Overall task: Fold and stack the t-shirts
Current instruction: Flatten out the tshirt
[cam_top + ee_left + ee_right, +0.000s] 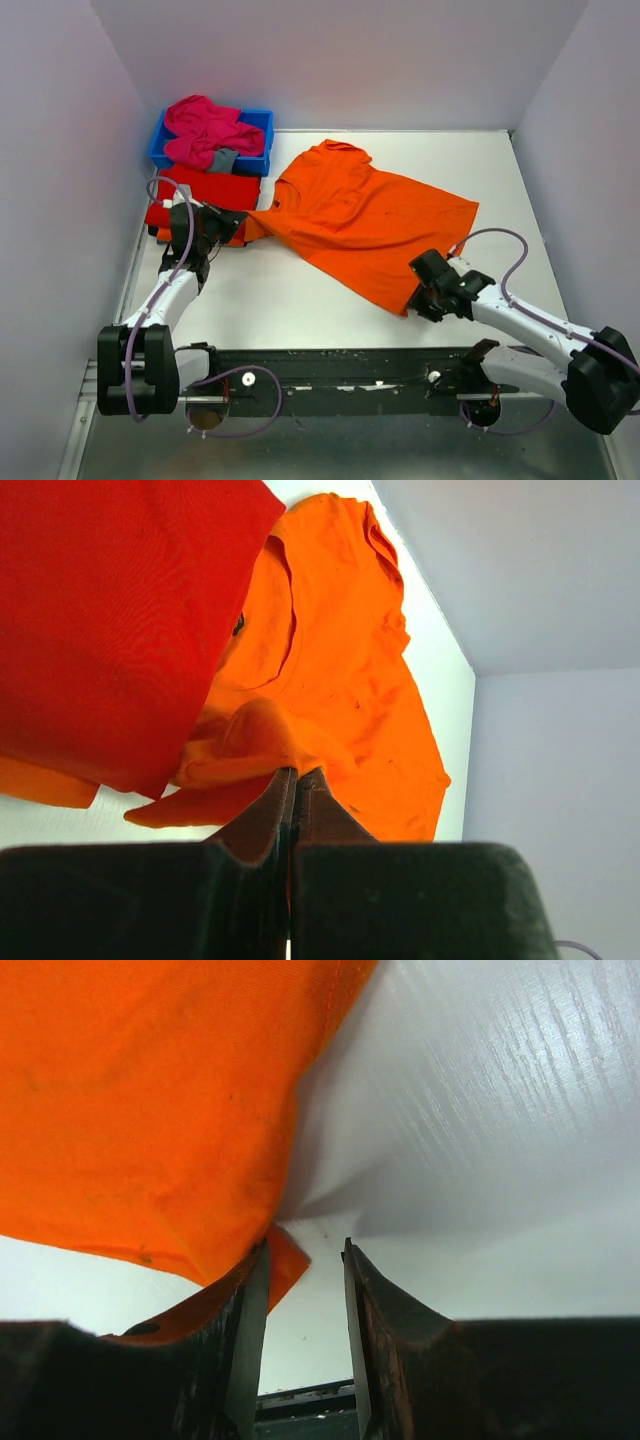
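An orange t-shirt [360, 215] lies spread and slanted across the middle of the table. My left gripper [236, 228] is shut on its bunched left sleeve; the left wrist view shows the jaws [295, 772] pinched together on orange cloth [330, 660]. My right gripper [414, 296] is open at the shirt's near hem corner. In the right wrist view [305, 1250] that corner [285, 1265] lies against the left finger and the cloth [150, 1090] rises away. A folded red t-shirt [205, 192] lies at the left [110, 610]. A magenta-pink t-shirt [205, 128] is heaped in the bin.
A blue plastic bin [262, 120] stands at the back left, with a small grey cloth piece [225, 158] at its front. An orange edge [156, 232] shows under the red shirt. Grey walls close in the left, back and right. The arm bases' black rail [340, 375] runs along the near edge.
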